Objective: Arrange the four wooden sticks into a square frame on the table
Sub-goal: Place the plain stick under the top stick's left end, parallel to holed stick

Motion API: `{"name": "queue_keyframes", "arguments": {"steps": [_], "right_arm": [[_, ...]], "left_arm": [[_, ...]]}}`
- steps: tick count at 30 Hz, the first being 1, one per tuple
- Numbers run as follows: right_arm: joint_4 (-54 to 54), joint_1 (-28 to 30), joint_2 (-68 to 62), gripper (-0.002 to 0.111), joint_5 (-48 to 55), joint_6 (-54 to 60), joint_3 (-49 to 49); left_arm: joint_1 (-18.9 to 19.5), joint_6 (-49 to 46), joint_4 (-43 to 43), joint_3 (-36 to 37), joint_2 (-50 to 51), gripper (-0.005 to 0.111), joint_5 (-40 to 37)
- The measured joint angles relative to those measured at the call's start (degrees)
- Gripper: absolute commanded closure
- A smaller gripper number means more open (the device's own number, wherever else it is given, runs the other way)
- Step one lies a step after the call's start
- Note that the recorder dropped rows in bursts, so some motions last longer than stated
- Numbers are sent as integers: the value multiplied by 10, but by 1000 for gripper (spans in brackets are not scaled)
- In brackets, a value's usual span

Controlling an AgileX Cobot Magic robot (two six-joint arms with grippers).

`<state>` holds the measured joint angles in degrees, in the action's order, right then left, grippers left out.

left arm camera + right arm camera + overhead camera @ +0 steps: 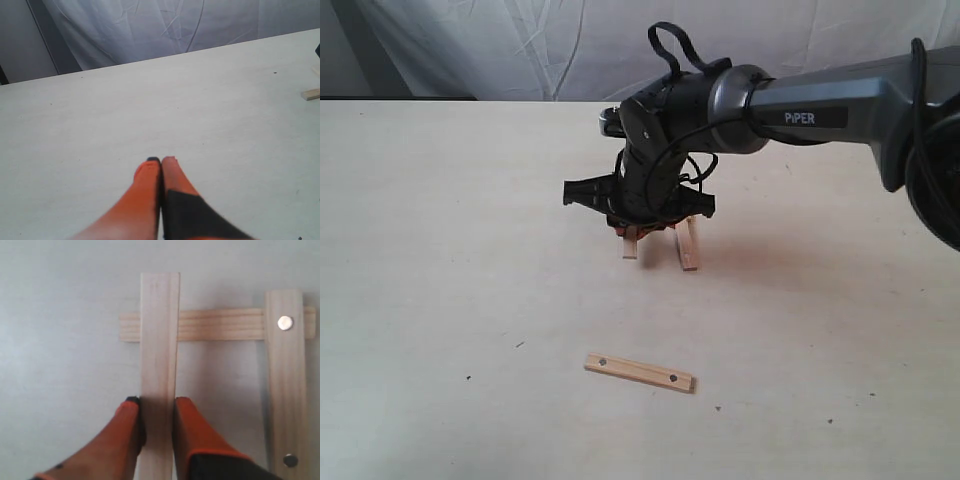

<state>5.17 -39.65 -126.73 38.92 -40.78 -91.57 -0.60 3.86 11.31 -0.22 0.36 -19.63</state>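
Observation:
My right gripper [157, 405] [638, 225] is shut on a plain wooden stick [159, 340], its orange fingers [131, 427] pressing both long edges. That stick lies across a cross stick [220, 325] on the table [440, 250]. A third stick [286, 385] with metal dots near its ends overlaps the cross stick's other end. In the exterior view only two stick ends [688, 250] show under the gripper. The fourth stick [639, 371], with two dark holes, lies alone nearer the front. My left gripper [161, 161] is shut and empty over bare table.
A white cloth backdrop [520, 40] hangs behind the table's far edge. The right arm [820, 105] reaches in from the right above the tabletop. A stick end [310, 94] shows at the edge of the left wrist view.

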Motion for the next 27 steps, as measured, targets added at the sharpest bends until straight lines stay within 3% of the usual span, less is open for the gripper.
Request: {"name": "queue_keyframes", "arguments": {"steps": [19,20,23,27], "right_arm": [[-1,0,-19,106,-13,13,0],[-1,0,-19,103,-13,13,0],[-1,0,-19,70,-12,13,0],[-1,0,-19,64,-8,13,0]], "left_arm": [[0,0,0,0,0,106,0],[0,0,0,0,0,106,0],[0,0,0,0,0,106,0],[0,0,0,0,0,106,0]]}}
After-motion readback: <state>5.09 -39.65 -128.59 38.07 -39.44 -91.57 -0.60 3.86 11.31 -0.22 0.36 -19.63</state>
